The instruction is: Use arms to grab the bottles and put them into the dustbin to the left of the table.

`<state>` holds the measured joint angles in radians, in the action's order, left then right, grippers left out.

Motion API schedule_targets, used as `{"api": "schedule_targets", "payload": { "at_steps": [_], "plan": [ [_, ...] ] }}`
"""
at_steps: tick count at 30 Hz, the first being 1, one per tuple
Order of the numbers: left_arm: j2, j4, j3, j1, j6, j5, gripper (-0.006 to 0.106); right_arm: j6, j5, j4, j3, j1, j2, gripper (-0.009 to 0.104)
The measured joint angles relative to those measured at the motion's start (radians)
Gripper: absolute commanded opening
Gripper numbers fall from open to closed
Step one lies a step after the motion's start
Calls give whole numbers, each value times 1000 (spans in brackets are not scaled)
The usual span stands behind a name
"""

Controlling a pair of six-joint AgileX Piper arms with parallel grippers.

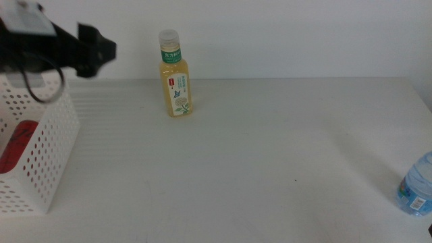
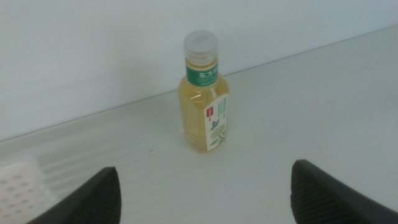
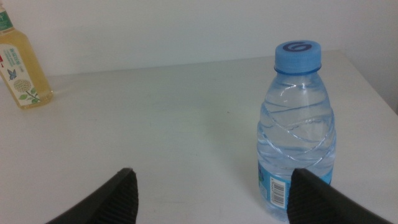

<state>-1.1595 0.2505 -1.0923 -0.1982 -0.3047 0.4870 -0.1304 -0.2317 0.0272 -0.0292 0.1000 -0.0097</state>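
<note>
A red can (image 1: 15, 145) is seen inside the dustbin (image 1: 47, 162). The left gripper (image 1: 94, 50), jaws spread and empty, is held above it. The tea bottle (image 1: 175, 74) stands upright on the table (image 1: 256, 162); the water bottle (image 3: 297, 127) stands before the spread, empty right gripper (image 3: 214, 196)

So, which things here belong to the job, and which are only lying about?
Job:
- left gripper, open above the dustbin
- red can inside it
- tea bottle
- water bottle
- right gripper, open

Lying about:
- nothing visible

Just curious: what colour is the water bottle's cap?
Blue, the water bottle's cap; the right wrist view shows it best.
</note>
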Motion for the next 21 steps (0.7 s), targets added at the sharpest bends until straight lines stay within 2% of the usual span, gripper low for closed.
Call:
{"api": "schedule_targets", "payload": {
  "at_steps": [12,21],
  "plan": [
    [-2,3,377,-106,0,-561,90,0,0,0,0,0,0,63],
    [-127,11,492,-158,2,-872,90,0,0,0,0,0,0,63]
  ]
}}
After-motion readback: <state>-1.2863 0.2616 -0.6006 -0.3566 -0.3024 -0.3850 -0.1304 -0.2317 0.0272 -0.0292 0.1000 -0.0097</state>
